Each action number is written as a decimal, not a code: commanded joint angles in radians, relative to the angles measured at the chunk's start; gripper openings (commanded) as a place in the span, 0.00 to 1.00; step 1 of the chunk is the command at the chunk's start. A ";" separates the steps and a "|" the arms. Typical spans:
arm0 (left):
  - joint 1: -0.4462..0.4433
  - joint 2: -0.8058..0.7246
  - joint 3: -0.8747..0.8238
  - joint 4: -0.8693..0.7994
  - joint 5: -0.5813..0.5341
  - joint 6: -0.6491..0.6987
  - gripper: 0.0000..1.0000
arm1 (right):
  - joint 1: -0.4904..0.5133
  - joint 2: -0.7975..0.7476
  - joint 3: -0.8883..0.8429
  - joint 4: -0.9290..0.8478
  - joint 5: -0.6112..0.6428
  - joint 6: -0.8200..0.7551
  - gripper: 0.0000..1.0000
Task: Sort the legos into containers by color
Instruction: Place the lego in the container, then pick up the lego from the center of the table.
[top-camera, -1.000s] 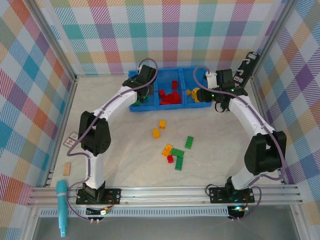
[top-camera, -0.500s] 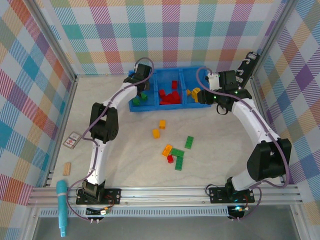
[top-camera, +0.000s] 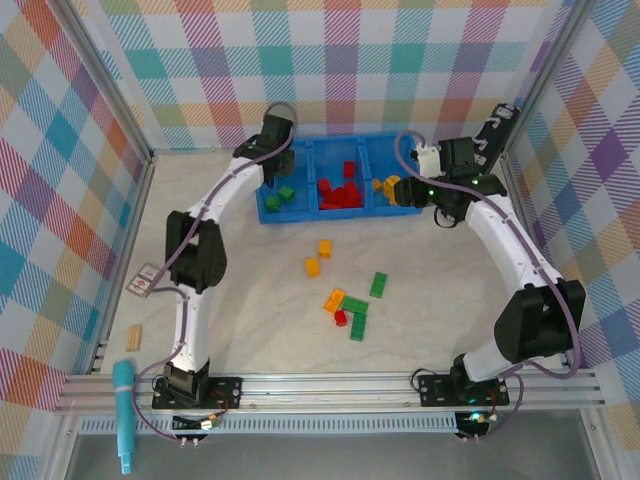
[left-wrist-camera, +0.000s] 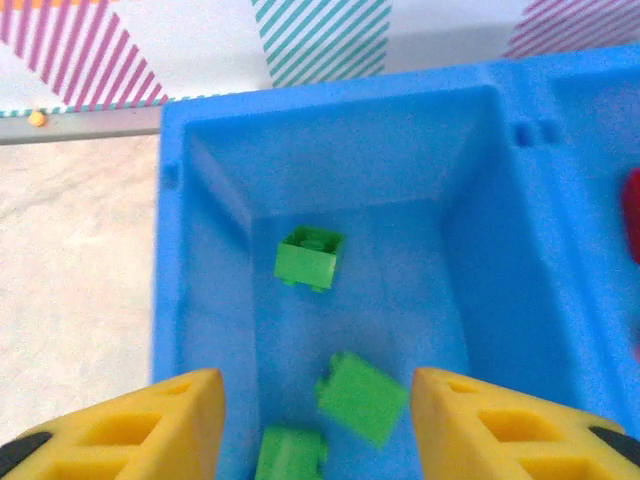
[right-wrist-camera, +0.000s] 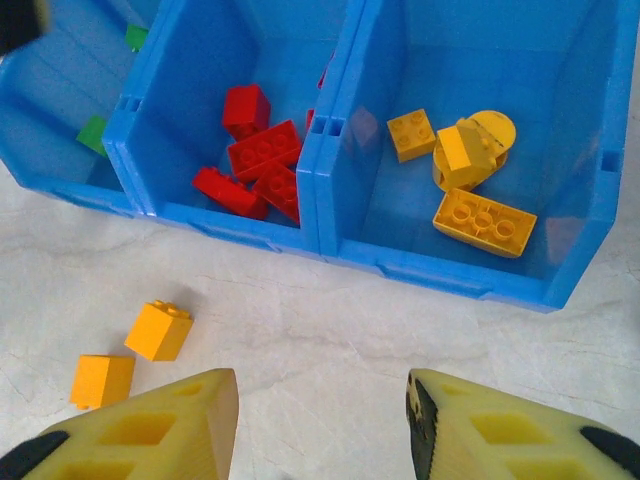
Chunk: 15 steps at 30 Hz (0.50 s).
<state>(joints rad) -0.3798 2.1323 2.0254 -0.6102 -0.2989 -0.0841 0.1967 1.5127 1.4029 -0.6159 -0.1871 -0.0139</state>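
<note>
Pale marble-patterned table carries everything. At its far side sits the rectangular blue plastic tray, three compartments side by side. Green legos lie in the left one, red legos in the middle, and yellow-orange legos in the right.

Over the left compartment hangs the left gripper, its yellow fingers standing apart and pinching nothing; the green pieces lie below them on the compartment floor. The right gripper hovers over bare table just in front of the tray's right compartment, fingers likewise spread and empty.

Seven loose legos are not yet sorted, all on the table between the tray and the arm bases. Two small orange cube bricks lie nearest the tray, to the left of the right fingers. Further toward the bases is a cluster with a long green brick, whose long axis runs roughly from near to far.

By my reading the right arm is the closer one to the orange cubes, and their compartment is on its side.
</note>
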 joint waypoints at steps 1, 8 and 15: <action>-0.105 -0.220 -0.084 -0.105 -0.013 0.008 0.52 | 0.006 0.010 0.029 0.010 -0.012 0.008 0.49; -0.398 -0.358 -0.324 -0.177 0.000 -0.180 0.53 | 0.004 0.029 0.080 0.010 0.018 0.007 0.51; -0.543 -0.296 -0.458 -0.076 0.119 -0.407 0.52 | 0.004 0.021 0.109 0.036 0.015 0.061 0.54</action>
<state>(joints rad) -0.8974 1.8088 1.5944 -0.7021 -0.2272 -0.3603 0.1967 1.5394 1.4837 -0.5961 -0.1661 0.0154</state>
